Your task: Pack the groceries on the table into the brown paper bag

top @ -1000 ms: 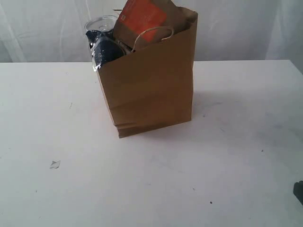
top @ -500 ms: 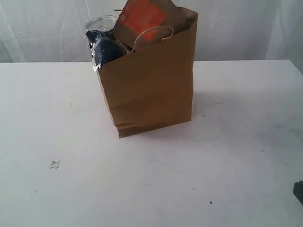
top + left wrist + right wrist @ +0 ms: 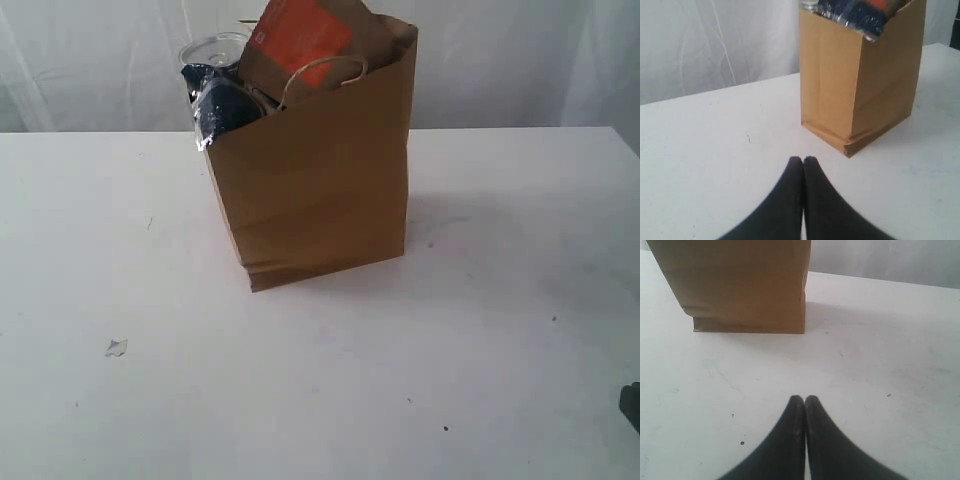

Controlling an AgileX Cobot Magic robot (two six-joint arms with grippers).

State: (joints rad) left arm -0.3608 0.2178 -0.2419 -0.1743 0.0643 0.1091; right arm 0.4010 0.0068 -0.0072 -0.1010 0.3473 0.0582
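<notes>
Standing upright in the upper middle of the exterior view: one brown paper bag [image 3: 320, 190] on the white worktop [image 3: 450, 350]. Contents showing above its mouth: orange-brown pouch [image 3: 305, 40], topmost; long navy packet [image 3: 222, 105] at the bag's upper left corner; rim of a clear jar [image 3: 212, 48] just behind that packet. Other groceries are not visible and are judged to sit lower inside. One small pale scrap [image 3: 116, 347] lies at lower left, not a grocery. Left wrist view: left hand [image 3: 803, 162] at bottom centre, fingertips pressed together, holding nothing, apart from the bag at upper right, where the navy packet shows at the mouth. Right wrist view: right hand [image 3: 804, 401] at bottom centre, tips likewise pressed together and empty, with the bag's base at upper left, well apart. Step in hand, as judged: packing looks complete, since no grocery shows outside the bag in any view and both hands sit clear of it. Next move calls for no further pick. At most a check of the worktop, and care near the tall, top-loaded bag, which could tip if nudged.
</notes>
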